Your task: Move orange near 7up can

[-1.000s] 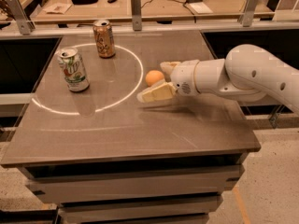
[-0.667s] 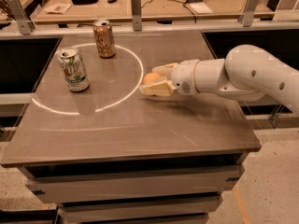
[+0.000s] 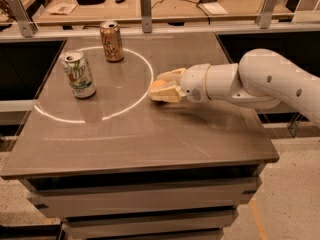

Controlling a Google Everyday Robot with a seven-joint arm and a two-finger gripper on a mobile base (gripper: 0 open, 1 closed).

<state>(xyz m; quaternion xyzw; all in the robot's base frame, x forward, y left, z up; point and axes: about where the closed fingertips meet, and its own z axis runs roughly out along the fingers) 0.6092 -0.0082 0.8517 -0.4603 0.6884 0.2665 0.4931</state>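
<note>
The orange (image 3: pixel 157 85) sits on the dark table (image 3: pixel 150 134) at the right edge of a white light ring, mostly covered by my gripper. My gripper (image 3: pixel 163 86) reaches in from the right, low over the table, with one finger behind the orange and one in front, shut on it. The 7up can (image 3: pixel 79 75), white and green with a silver top, stands upright at the left of the table, well to the left of the orange and apart from it.
A brown-gold can (image 3: pixel 111 41) stands upright at the back of the table, right of the 7up can. A rail with metal posts (image 3: pixel 145 4) runs behind the table. My white arm (image 3: pixel 260 79) spans the table's right side.
My gripper has moved left over the orange and its fingers have closed around it. The orange, in plain sight before, is now mostly covered. The cans have not moved.
</note>
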